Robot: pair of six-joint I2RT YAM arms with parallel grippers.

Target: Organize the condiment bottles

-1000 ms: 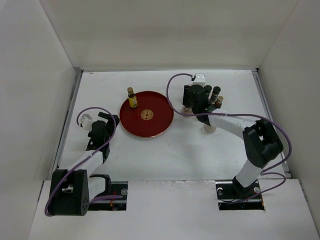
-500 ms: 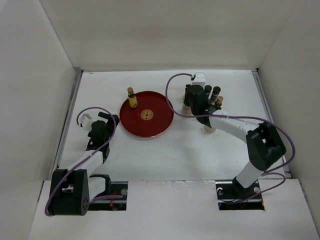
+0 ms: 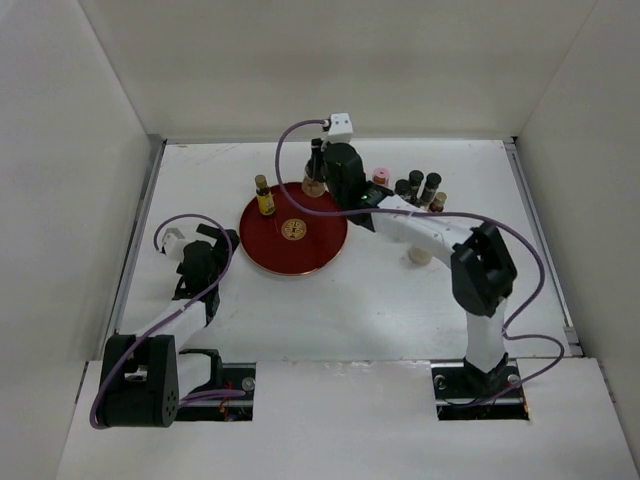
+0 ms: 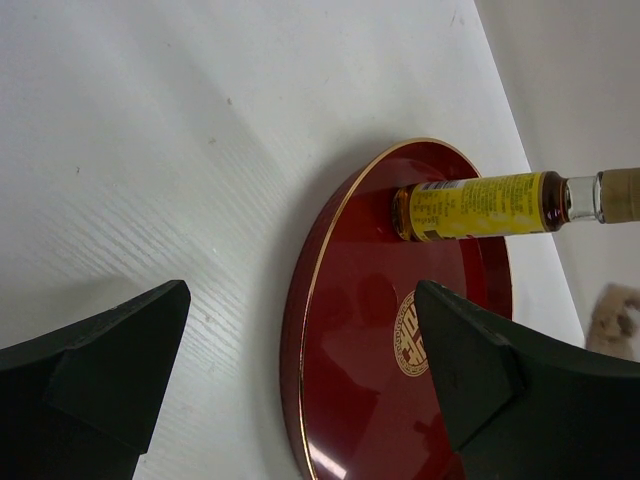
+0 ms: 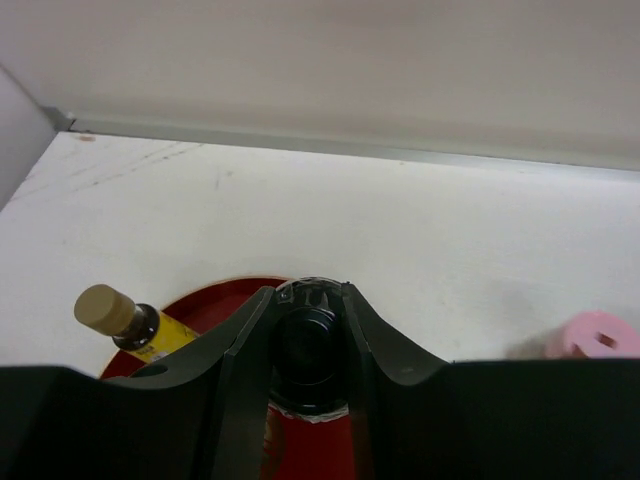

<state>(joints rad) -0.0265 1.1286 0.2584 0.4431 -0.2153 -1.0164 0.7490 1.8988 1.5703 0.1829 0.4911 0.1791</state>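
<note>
My right gripper (image 3: 317,180) is shut on a black-capped bottle (image 5: 308,345) and holds it over the far rim of the round red tray (image 3: 320,250). A yellow-labelled bottle with a cork-coloured cap (image 3: 264,195) stands on the tray's far left; it also shows in the right wrist view (image 5: 130,318) and the left wrist view (image 4: 480,205). A pink-capped jar (image 3: 381,176) and several black-capped bottles (image 3: 418,184) stand at the back right. A cream-capped jar (image 3: 420,256) sits nearer. My left gripper (image 3: 220,245) is open and empty, left of the tray (image 4: 340,330).
White walls enclose the table on the left, back and right. The right arm's purple cable (image 3: 290,150) loops above the tray's far side. The pink cap (image 5: 592,335) is just right of the right gripper.
My right arm has swung left from the bottle group to the tray's far rim, carrying a black-capped bottle. The pink-capped jar is now uncovered. The left arm has not moved.
</note>
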